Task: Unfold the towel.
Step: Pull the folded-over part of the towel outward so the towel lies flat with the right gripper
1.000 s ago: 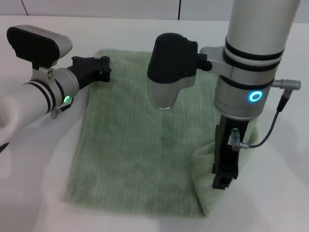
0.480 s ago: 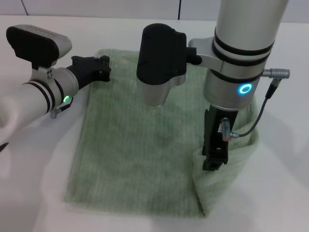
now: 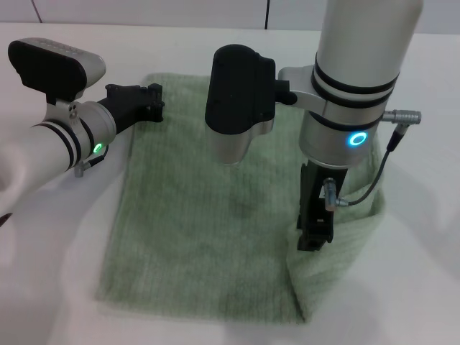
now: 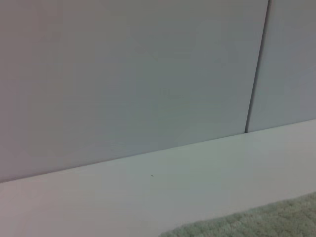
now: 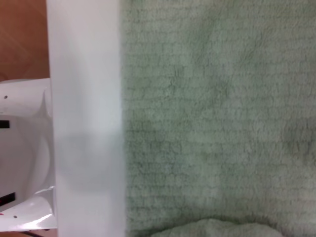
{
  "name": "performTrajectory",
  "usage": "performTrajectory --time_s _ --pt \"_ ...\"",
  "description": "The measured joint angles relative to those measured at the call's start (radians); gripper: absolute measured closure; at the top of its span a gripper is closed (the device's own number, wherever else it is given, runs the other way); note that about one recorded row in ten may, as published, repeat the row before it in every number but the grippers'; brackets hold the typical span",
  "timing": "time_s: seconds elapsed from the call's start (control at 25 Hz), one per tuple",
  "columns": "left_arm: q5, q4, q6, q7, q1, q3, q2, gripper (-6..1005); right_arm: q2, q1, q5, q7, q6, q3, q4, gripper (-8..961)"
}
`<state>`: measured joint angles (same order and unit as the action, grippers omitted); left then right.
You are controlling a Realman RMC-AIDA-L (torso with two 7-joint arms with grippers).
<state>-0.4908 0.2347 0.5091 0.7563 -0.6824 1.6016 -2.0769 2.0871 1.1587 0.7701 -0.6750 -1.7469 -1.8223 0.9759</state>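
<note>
White tabletop backed by a pale panelled wall carried the towel, a sage-green ribbed cloth spread across the middle of the surface. Along its right edge, 1 fold stood raised and bunched around the right gripper, which pointed straight down with its fingers partly open over that lifted layer. At the towel's far left corner, the left gripper reached in low over the table; whether its fingers were parted or closed could not be told
</note>
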Motion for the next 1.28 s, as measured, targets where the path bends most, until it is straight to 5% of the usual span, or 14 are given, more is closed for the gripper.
performTrajectory --time_s 1.04,1.28 --pt "0.001 0.009 -0.006 0.005 0.000 0.000 -0.002 1001 0.002 0.014 0.006 -0.075 0.051 -0.024 -0.100 717" --pt "0.002 0.011 -0.006 0.005 -0.001 0.000 -0.002 1001 0.002 0.012 0.007 -0.065 0.020 -0.032 -0.069 908"
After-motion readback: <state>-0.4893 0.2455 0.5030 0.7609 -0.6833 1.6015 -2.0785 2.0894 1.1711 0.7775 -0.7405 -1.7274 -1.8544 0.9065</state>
